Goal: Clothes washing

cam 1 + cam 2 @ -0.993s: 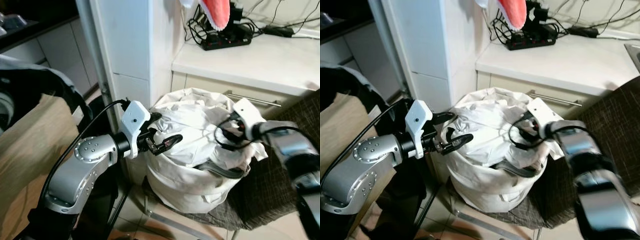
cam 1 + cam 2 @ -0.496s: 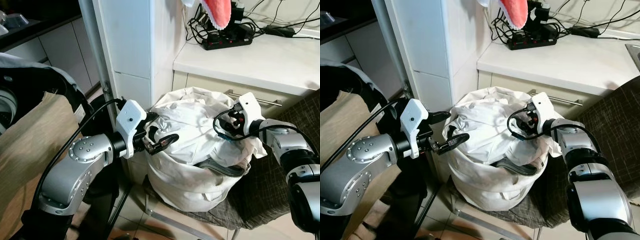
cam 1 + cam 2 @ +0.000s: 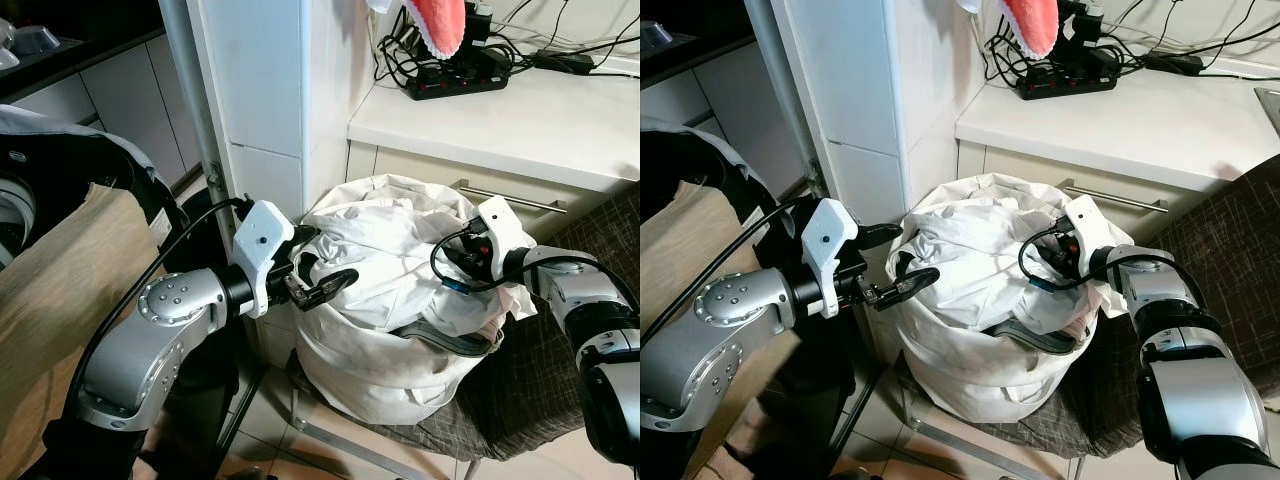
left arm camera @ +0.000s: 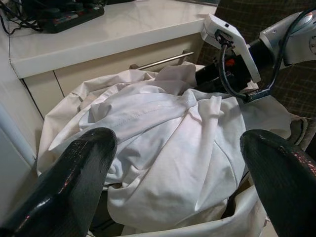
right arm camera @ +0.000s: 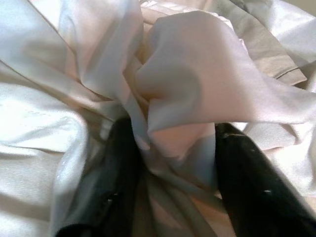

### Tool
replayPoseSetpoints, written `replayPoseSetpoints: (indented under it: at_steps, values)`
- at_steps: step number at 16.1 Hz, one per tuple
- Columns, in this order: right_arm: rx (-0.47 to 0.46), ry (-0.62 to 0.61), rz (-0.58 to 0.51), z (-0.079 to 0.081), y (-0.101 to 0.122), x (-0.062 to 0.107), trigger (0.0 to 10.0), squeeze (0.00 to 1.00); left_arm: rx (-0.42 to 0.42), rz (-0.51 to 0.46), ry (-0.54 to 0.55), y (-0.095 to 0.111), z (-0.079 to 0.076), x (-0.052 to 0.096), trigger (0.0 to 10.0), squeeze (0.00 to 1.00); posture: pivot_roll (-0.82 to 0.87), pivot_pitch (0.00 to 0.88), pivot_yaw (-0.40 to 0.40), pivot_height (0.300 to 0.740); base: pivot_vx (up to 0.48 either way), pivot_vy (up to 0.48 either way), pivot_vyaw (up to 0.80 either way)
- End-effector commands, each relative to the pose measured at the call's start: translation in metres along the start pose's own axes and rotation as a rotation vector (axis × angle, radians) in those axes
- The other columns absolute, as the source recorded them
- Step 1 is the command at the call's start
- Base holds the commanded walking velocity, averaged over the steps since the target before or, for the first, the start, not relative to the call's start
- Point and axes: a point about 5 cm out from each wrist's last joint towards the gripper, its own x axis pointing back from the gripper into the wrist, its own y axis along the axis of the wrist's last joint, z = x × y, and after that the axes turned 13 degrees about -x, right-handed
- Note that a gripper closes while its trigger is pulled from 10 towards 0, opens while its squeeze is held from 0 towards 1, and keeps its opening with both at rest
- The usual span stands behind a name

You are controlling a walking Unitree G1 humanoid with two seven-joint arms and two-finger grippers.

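A white laundry bag (image 3: 370, 370) stands on a chair, heaped with crumpled white clothes (image 3: 385, 250). At the bag's left rim my left gripper (image 3: 325, 265) is open, its two black fingers (image 4: 74, 182) spread wide with the heap of clothes beyond them. On the right side of the heap my right gripper (image 3: 465, 262) is pushed into the clothes. In the right wrist view its fingers (image 5: 247, 182) sit on either side of a bunched fold of white cloth (image 5: 182, 98) and pinch it.
The chair (image 3: 545, 385) has a dark woven cover. Behind the bag are a white counter (image 3: 520, 120) with a power strip and cables (image 3: 455, 80), a drawer handle (image 3: 515, 202) and a white cabinet column (image 3: 260, 90). A tan-and-black fabric object (image 3: 50, 300) stands on the left.
My right gripper has shifted and turned slightly while staying in the clothes. The left gripper has hardly moved.
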Motion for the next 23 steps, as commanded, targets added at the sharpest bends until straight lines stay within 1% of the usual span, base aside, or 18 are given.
replayPoseSetpoints:
  at_steps: [1,10,14,15,17,18,19,20,21,22,23]
  values:
    - [0.008,0.004,-0.029,-0.002,0.012,0.002,0.0,0.0,-0.003,0.007,-0.023,0.0,-0.004,0.0,10.0,0.0,0.01,0.0,0.02,0.74,0.0,0.0,0.0]
    - [-0.029,0.068,-0.085,0.001,0.019,0.003,0.0,0.0,-0.017,0.016,-0.003,-0.001,-0.003,-0.003,10.0,0.0,0.0,0.0,0.018,0.74,0.0,0.0,0.0]
    - [-0.078,0.101,-0.148,0.0,0.03,0.007,0.0,0.0,-0.024,0.016,0.011,-0.001,-0.001,-0.005,10.0,0.0,0.0,0.0,0.022,0.74,0.0,0.0,0.0]
    - [-0.098,0.13,-0.176,0.001,0.035,0.01,0.0,0.0,-0.034,0.014,0.029,-0.001,0.001,-0.005,10.0,0.0,-0.01,0.0,0.022,0.74,0.0,0.0,0.0]
    - [-0.132,0.164,-0.235,0.001,0.046,0.014,0.0,0.0,-0.05,0.003,0.099,0.001,0.01,-0.008,10.0,0.0,-0.01,0.0,0.02,0.74,0.0,0.0,0.0]
    - [-0.151,0.193,-0.279,0.001,0.056,0.017,0.0,0.0,-0.06,-0.02,0.15,0.005,0.017,-0.01,10.0,0.0,-0.02,0.0,0.017,0.74,0.0,0.0,0.0]
    - [-0.161,0.251,-0.351,0.004,0.076,0.025,0.0,0.0,-0.061,-0.07,0.231,0.013,0.029,-0.013,10.0,0.0,-0.02,0.0,0.015,0.74,0.0,0.0,0.0]
    - [-0.152,0.333,-0.43,0.011,0.1,0.035,0.0,0.0,-0.059,-0.139,0.291,0.026,0.041,-0.013,10.0,0.0,-0.02,0.0,0.015,0.74,0.0,0.0,0.0]
    - [-0.137,0.397,-0.485,0.017,0.119,0.045,0.0,0.0,-0.041,-0.207,0.297,0.036,0.045,-0.013,10.0,0.0,-0.03,0.0,0.013,0.74,0.0,0.0,0.0]
    - [-0.118,0.439,-0.519,0.022,0.133,0.052,0.0,0.0,-0.03,-0.253,0.283,0.043,0.046,-0.015,10.0,0.0,-0.03,0.0,0.011,0.74,0.0,0.0,0.0]
    - [-0.079,0.528,-0.571,0.033,0.155,0.067,0.0,0.0,-0.031,-0.313,0.2,0.054,0.041,-0.021,10.0,1.0,-0.03,0.0,0.005,0.74,0.0,0.0,0.0]
